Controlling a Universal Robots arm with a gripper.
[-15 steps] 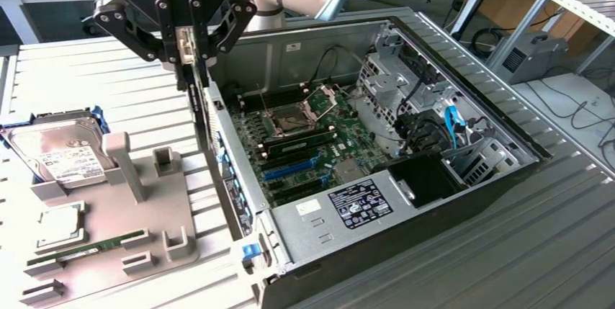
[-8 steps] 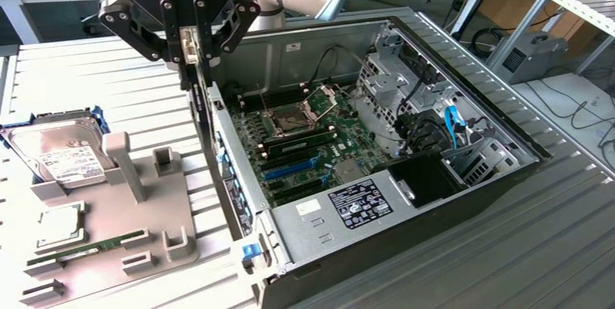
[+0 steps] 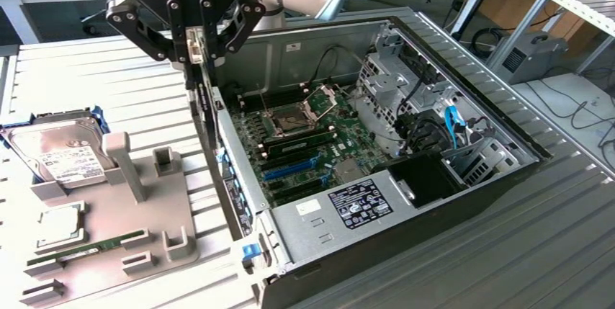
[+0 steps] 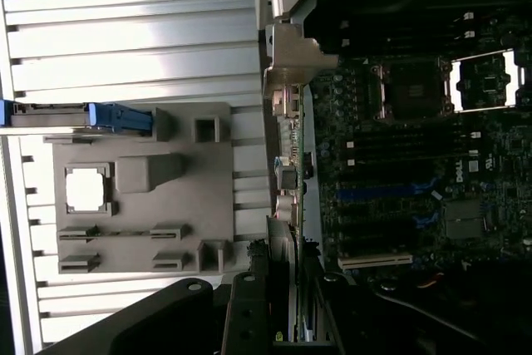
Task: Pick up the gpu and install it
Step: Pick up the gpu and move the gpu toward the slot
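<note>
The gripper (image 3: 197, 55) is holding the gpu (image 3: 203, 96) edge-on above the open computer case (image 3: 500, 132).

The jaws are clamping the card by its upper edge, so it is hanging upright just over the case wall on the exterior view's left, with its silver bracket (image 4: 288, 60) running beside the motherboard (image 3: 298, 140). It is appearing only as a thin line, so I cannot tell whether its lower edge is lining up with an expansion slot (image 4: 374, 260). Doing this step well is probably depending on holding the card plumb, squaring the bracket to the wall, and avoiding any twist.
</note>
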